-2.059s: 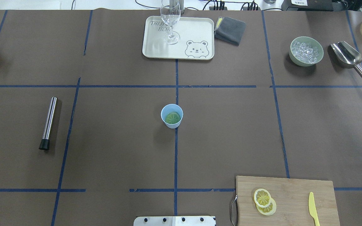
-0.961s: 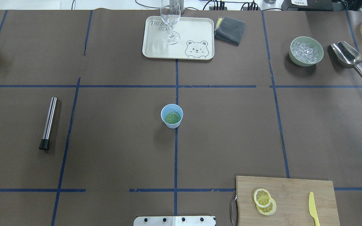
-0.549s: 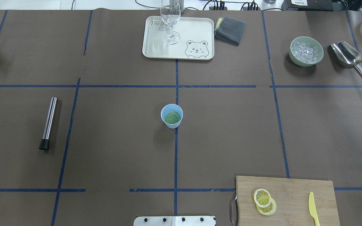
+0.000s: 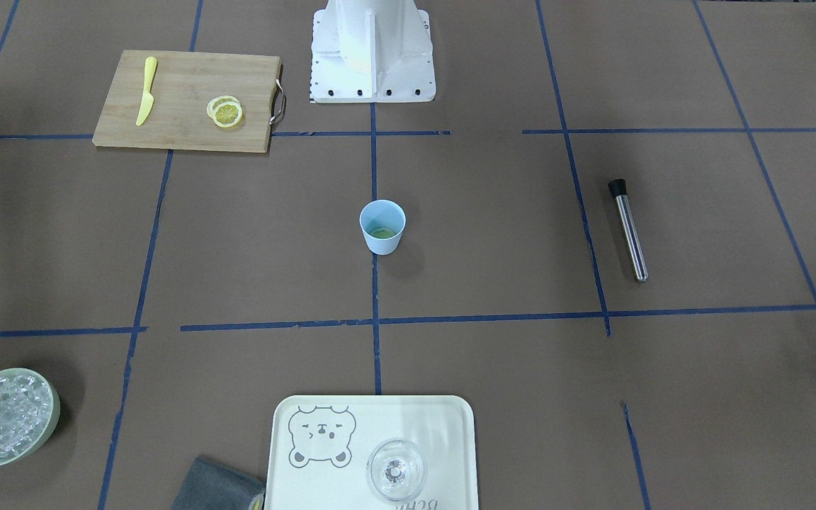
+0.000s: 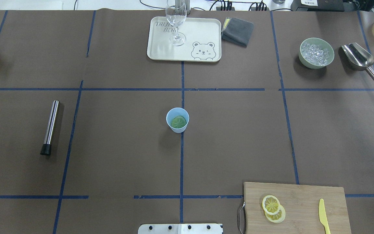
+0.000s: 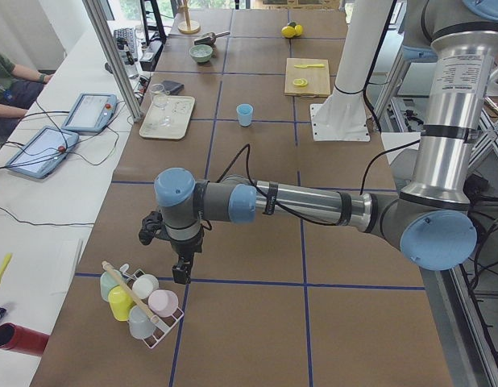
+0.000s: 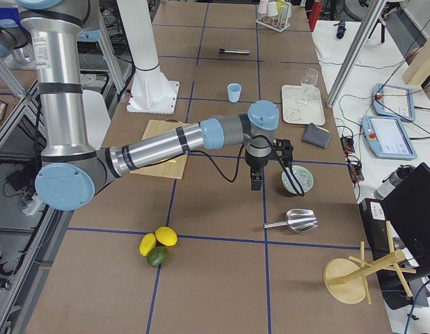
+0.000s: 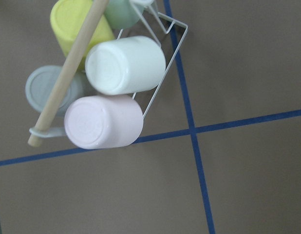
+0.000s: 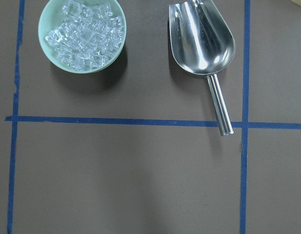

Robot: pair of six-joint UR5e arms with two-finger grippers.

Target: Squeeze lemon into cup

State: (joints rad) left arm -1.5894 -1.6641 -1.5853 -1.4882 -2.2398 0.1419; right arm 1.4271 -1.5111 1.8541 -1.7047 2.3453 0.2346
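You cannot tell from these side views whether the fingers of the left gripper are parted or closed. The same goes for the right gripper. Neither one shows anything between its fingers.

Take the cup as your landmark. It stands upright on a blue tape line. The lemon slice lies flat at its bottom and looks greenish against the blue inside.

The left gripper hangs far to the robot's left of the cup, pointing down just beside a wire rack of upturned cups. The left arm reaches out low and level. The right gripper hangs far to the robot's right of the cup, close to the green bowl of ice. The steel scoop lies just beyond that bowl, farther from the cup.

Between the cup and the left gripper, a steel bar with a black cap lies on the table. Past the cup, away from the robot, sits a bear-print tray with a stemmed glass upright on it. A folded grey cloth lies just beside the tray.

Nearer the robot and to the cup's right is the cutting board. It carries two more overlapping slices and a yellow knife, apart from them.
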